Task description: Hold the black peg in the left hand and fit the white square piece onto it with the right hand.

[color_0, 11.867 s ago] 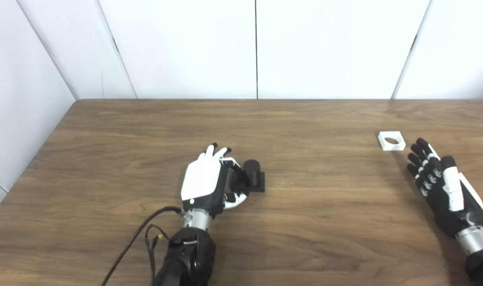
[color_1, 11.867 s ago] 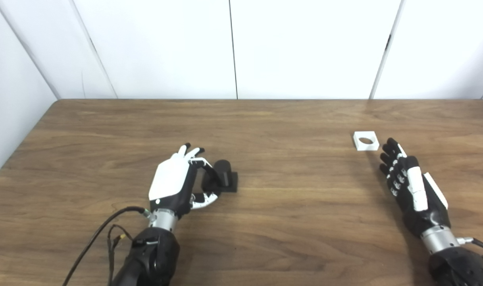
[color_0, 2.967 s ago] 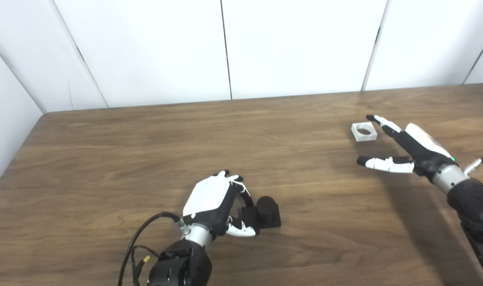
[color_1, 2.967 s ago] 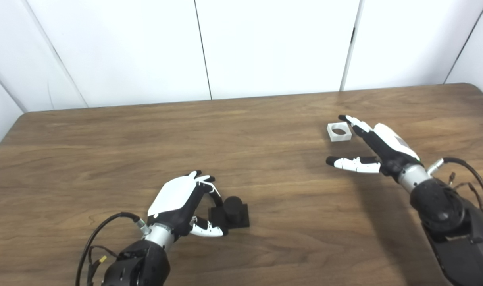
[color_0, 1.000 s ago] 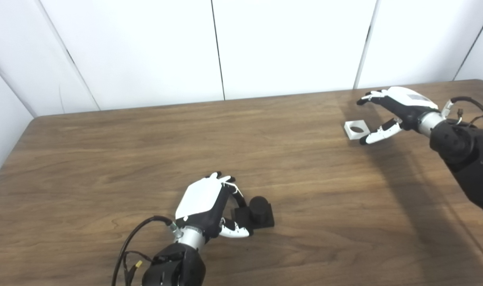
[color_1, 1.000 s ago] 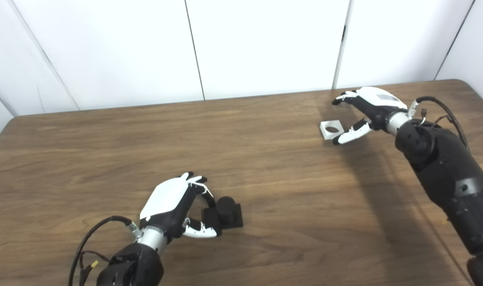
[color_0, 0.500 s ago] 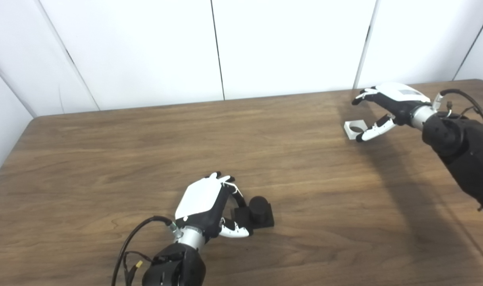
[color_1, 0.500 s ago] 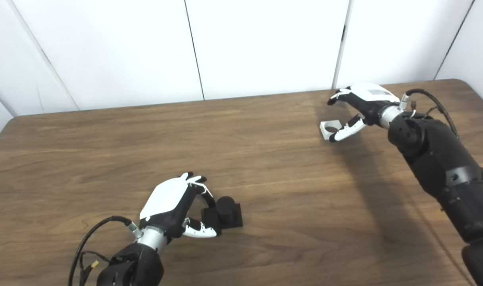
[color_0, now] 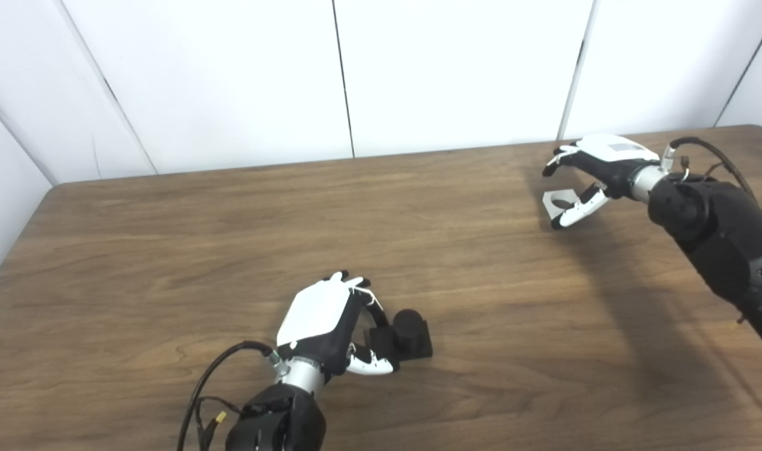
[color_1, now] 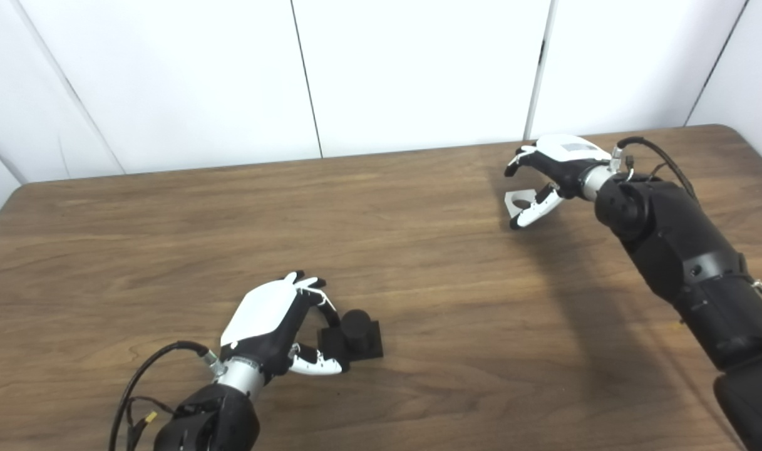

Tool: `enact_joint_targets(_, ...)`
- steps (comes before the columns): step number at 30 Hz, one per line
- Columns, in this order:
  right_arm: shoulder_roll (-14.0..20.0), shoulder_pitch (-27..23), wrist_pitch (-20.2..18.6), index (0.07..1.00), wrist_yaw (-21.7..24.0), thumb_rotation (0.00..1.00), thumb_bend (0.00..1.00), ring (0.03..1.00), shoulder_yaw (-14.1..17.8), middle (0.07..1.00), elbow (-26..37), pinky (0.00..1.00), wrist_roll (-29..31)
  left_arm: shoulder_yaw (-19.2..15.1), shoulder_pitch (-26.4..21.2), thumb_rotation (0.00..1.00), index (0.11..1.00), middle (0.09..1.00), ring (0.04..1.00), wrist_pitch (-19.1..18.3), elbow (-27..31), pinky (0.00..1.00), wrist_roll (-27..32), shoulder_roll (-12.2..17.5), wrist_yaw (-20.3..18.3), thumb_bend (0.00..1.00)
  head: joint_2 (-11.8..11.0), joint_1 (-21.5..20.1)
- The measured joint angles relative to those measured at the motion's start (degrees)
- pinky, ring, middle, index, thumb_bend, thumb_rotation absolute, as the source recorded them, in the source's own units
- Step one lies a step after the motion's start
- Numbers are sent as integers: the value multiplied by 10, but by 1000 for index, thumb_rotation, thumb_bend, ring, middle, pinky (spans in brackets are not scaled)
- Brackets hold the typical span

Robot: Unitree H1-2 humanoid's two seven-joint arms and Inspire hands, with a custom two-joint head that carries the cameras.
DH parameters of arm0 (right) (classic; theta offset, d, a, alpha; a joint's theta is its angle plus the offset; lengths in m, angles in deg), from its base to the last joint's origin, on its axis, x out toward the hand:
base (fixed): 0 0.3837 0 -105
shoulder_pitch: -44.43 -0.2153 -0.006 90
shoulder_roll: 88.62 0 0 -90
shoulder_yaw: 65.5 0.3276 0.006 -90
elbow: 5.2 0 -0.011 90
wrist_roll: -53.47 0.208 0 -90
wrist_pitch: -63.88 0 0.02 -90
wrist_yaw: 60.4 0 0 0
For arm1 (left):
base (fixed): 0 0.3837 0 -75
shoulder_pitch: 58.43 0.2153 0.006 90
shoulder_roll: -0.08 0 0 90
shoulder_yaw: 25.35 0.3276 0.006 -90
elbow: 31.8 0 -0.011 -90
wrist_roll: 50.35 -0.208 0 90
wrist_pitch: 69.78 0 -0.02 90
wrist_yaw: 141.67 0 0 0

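Note:
The black peg [color_0: 409, 331], a short cylinder on a square black base, stands on the wooden table [color_0: 168, 238] at the front centre. My left hand [color_0: 321, 316] is at its left side, with fingers curled on the base's left edge and the thumb on its front corner. The white square piece [color_0: 556, 202] with a round hole lies flat at the far right. My right hand [color_0: 597, 164] arches over it, fingers above its far side and thumb in front of its near side, still spread apart. The piece rests on the table.
White wall panels [color_0: 456, 69] rise behind the table's back edge. The table's right rear corner [color_1: 725, 128] is rounded. A black cable [color_0: 211, 382] loops from my left wrist over the front of the table.
My right hand has moved left, and its fingers and thumb now straddle the white piece. My left hand and the black peg have not moved.

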Motion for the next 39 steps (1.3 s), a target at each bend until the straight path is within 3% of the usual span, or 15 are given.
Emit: enact_joint_targets(39, 9, -21, 6, 755, 9, 319, 789, 1000, -12, 953, -62, 972, -16, -3, 0, 55, 488, 908, 1000, 0, 4, 1000, -8, -3, -10, 523, 1, -1)
